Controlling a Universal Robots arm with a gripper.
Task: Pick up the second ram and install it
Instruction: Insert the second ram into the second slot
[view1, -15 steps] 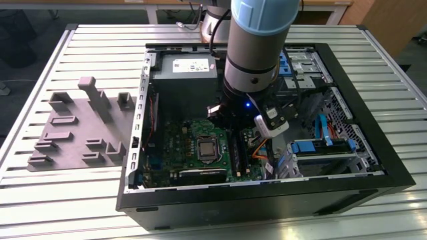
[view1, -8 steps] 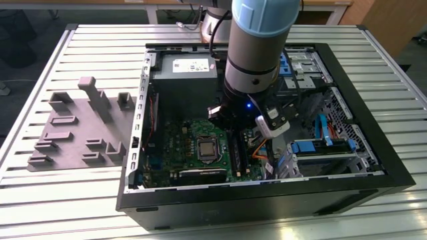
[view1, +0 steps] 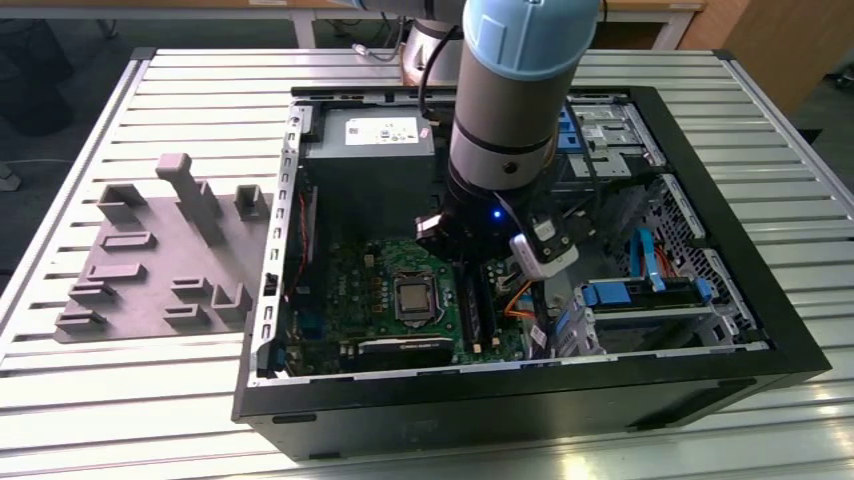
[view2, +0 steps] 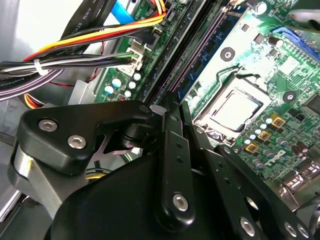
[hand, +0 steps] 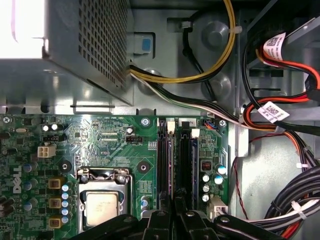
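Inside the case, my gripper (hand: 175, 212) pinched the ram (hand: 172, 165) over its slot (hand: 184, 160); squareness mattered, I judged.

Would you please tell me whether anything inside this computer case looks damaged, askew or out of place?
Nothing stands out. The computer case sits square on the table. In the first wrist view, the motherboard looks intact, the cables stay bundled beside it, and the end effector hangs low over the memory slots.
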